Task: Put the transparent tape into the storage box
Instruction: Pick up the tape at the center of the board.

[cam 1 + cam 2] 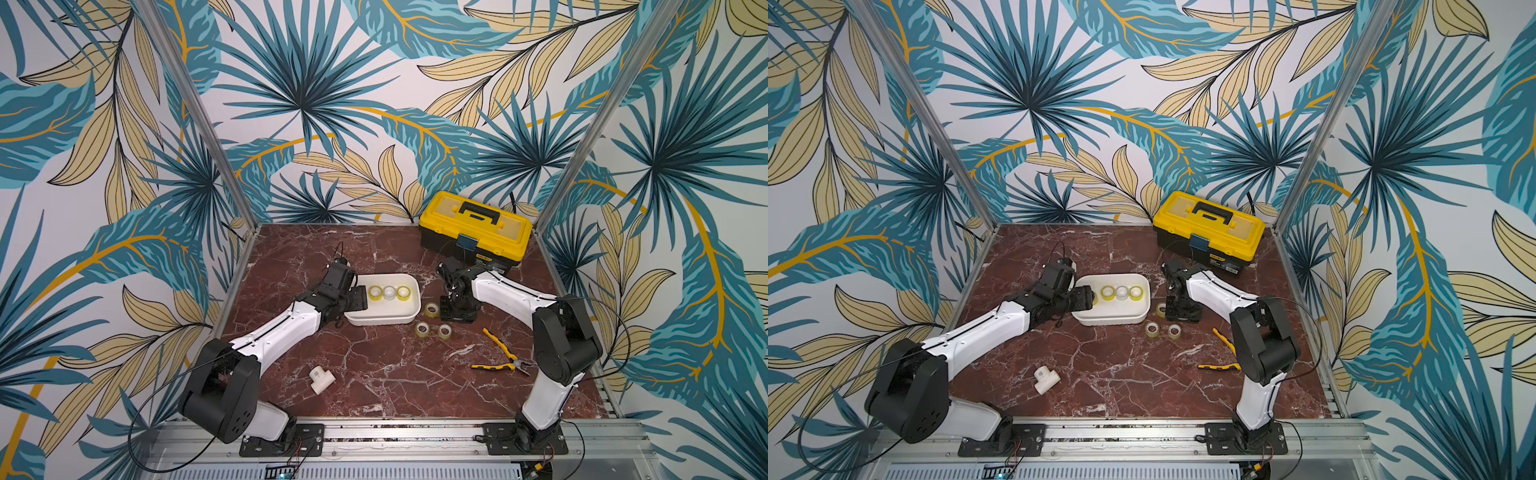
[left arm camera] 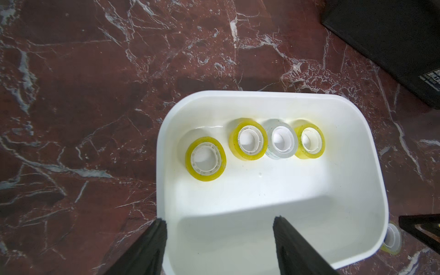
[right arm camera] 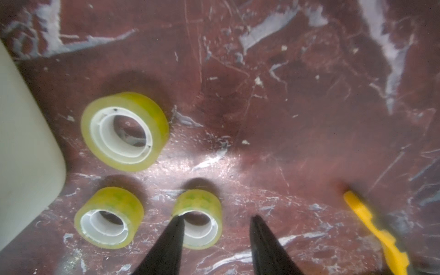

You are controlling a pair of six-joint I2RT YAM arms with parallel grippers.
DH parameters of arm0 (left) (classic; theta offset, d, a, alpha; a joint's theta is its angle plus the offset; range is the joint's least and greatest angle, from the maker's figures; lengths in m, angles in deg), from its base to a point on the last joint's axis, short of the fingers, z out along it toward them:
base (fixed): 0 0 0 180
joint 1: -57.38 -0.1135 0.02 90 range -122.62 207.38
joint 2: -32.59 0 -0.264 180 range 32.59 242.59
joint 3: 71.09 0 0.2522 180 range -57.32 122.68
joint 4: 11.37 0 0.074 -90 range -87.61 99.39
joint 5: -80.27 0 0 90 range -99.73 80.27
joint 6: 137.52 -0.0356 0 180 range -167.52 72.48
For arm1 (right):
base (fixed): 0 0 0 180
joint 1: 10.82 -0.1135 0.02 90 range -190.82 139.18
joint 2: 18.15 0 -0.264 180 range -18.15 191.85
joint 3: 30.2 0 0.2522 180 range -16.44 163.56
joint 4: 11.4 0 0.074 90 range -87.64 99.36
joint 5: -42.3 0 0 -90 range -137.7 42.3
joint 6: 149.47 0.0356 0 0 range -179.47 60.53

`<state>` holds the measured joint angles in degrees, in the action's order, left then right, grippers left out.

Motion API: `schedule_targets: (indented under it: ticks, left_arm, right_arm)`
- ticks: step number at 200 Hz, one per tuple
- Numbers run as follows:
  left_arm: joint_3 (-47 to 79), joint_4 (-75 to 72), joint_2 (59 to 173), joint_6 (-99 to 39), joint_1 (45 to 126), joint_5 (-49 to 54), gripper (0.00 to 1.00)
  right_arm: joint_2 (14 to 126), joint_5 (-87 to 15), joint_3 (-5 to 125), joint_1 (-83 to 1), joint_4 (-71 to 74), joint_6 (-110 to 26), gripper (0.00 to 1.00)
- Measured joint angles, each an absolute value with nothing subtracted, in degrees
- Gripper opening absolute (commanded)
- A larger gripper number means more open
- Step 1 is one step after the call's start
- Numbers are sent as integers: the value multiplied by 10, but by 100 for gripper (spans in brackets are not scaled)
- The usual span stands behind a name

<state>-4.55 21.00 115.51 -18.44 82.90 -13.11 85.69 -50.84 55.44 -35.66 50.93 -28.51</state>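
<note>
- The toolbox (image 1: 476, 226) label is too small for me to read.
- Four tape rolls (image 2: 248, 138) lie flat, holes up, inside the storage box (image 2: 262, 94).
- Three more tape rolls (image 3: 125, 132) lie flat on the desk (image 3: 309, 119) beside it.
- My left gripper (image 2: 219, 220) hangs wide and empty over the box.
- My right gripper (image 3: 217, 217) is spread, one fingertip (image 3: 177, 222) over a desk roll's core.

wht box (image 2: 285, 190) upright | 4 tape rolls (image 2: 248, 139) flat inside | 3 rolls (image 3: 125, 135) flat just outside
</note>
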Motion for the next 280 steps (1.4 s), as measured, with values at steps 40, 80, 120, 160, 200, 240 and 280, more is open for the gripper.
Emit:
schedule_targets:
  ticks: [40, 80, 120, 160, 200, 240, 280]
  left_arm:
    - [-46, 210, 1155, -183, 829, -131, 76]
    - [-46, 207, 1162, -183, 829, -129, 76]
    - [-46, 206, 1168, -183, 829, -129, 76]
    - [-46, 206, 1168, -184, 829, -129, 76]
    - [-46, 206, 1168, -184, 829, -132, 76]
    - [-44, 206, 1168, -186, 829, -137, 76]
    - [-31, 215, 1154, -195, 829, -143, 77]
  right_arm:
    - [850, -496, 519, -357, 502, -270, 49]
    - [842, -489, 507, -357, 489, -261, 48]
    - [848, -485, 496, -357, 461, -253, 27]
    - [851, -485, 494, -357, 451, -251, 9]
    - [841, -491, 512, -358, 467, -257, 0]
    - [838, -527, 600, -365, 518, -277, 0]
    - [835, -570, 723, -400, 572, -309, 0]
